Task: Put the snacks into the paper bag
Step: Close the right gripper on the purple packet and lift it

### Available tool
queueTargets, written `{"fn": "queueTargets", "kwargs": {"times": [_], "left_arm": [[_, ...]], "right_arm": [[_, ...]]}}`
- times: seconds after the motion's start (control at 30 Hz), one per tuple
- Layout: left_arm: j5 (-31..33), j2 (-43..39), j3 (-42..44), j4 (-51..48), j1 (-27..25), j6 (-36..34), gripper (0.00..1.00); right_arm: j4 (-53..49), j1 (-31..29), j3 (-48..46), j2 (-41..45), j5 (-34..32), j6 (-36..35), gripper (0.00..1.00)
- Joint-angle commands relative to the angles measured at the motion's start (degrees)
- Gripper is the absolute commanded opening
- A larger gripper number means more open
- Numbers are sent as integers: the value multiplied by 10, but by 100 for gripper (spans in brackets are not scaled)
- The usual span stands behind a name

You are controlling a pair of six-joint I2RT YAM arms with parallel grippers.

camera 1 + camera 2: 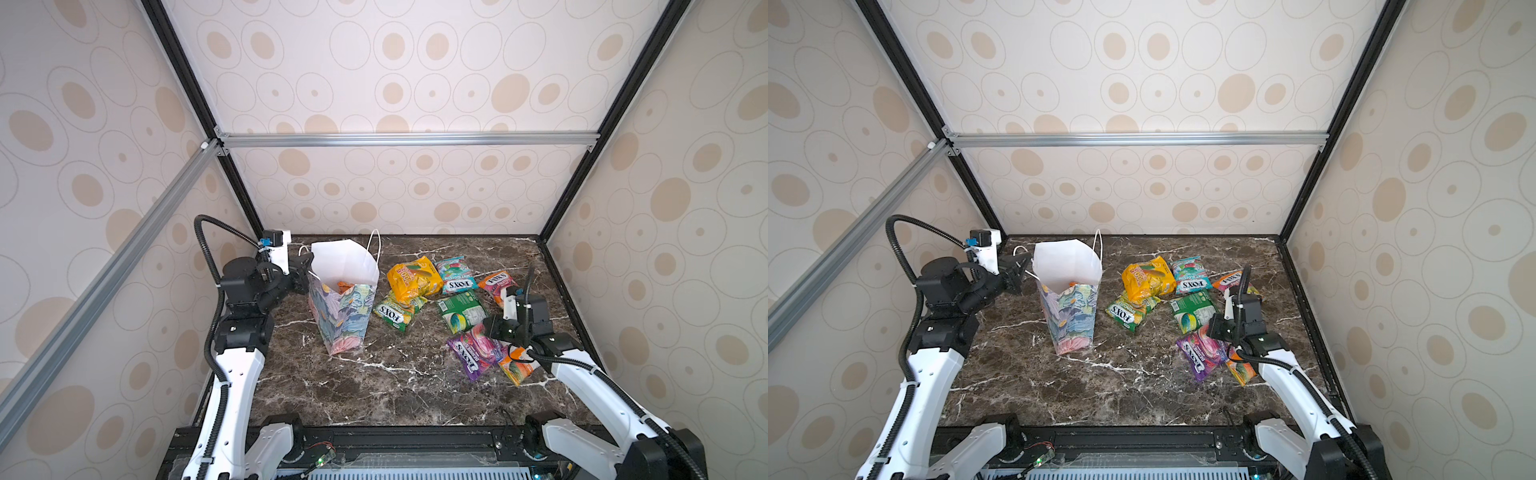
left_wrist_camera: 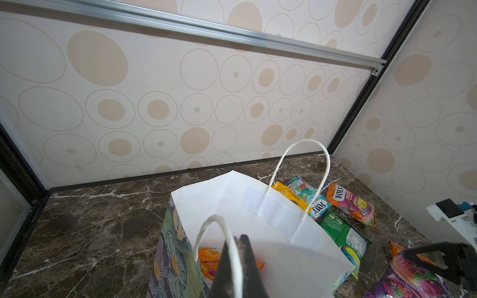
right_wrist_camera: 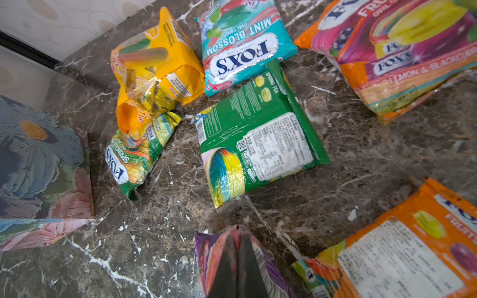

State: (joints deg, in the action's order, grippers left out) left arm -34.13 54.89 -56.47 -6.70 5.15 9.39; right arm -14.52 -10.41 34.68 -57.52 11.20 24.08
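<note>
paper bag (image 2: 219, 196) upright, orange packet (image 2: 205, 259) inside

Orange packet (image 2: 206, 259) in paper bag (image 2: 219, 196) mostly hidden, purple packet (image 3: 210, 258) cut off

The paper bag (image 1: 343, 316) stands upright in the left half of the tabletop (image 1: 374, 395), nearer the back edge, with one packet (image 2: 206, 260) inside it. The other packets (image 1: 461, 311) lie to its right, spread from the back edge forward along the right edge. Two of them overlap just beside the bag.
</note>
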Motion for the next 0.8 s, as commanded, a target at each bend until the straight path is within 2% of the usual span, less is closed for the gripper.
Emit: {"fn": "queueTargets", "kwargs": {"times": [0.0, 0.77], "left_arm": [[0, -10, -2, 4, 5, -14, 0], [0, -10, -2, 5, 5, -14, 0]], "right_arm": [[31, 4, 11, 22, 23, -13, 0], [16, 2, 40, 38, 37, -13, 0]]}}
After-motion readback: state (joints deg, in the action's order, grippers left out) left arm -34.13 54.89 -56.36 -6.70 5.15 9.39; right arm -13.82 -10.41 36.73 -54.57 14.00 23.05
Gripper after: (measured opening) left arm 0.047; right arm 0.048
